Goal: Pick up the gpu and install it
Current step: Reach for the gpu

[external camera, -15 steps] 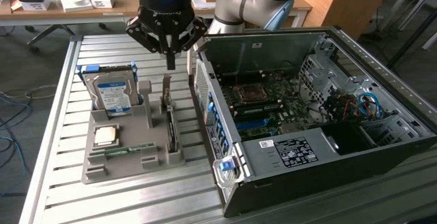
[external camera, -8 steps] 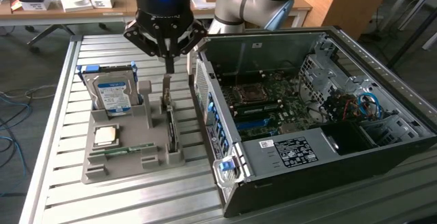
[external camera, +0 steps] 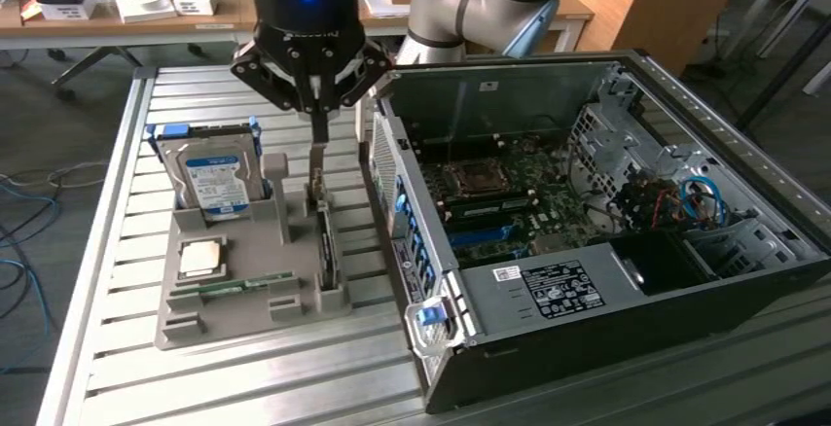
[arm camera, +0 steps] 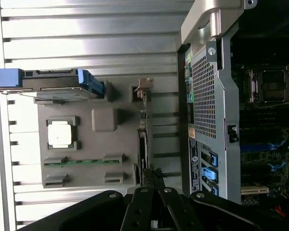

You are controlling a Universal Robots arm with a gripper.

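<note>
The gpu point(external camera: 326, 243) stands on edge in a slot of the grey parts tray point(external camera: 279, 236), a thin dark card with a metal bracket at its far end. The wrist view shows the gpu point(arm camera: 143, 139) edge-on in the tray point(arm camera: 120, 144). My gripper point(external camera: 318, 149) hangs straight over the card's near end, fingers shut together with nothing seen between them. Whether the tips touch the bracket I cannot tell. In the wrist view, the shut gripper point(arm camera: 152, 177) lines up with the card.
An open computer case point(external camera: 546, 290) lies at the exterior view's right, motherboard point(external camera: 507, 193) exposed, its perforated rear wall point(arm camera: 204, 91) close beside the tray. The tray also holds a hard drive point(external camera: 214, 178), a processor chip point(external camera: 201, 258) and a green memory stick point(external camera: 234, 287). A cluttered desk point(external camera: 143, 3) stands behind.
</note>
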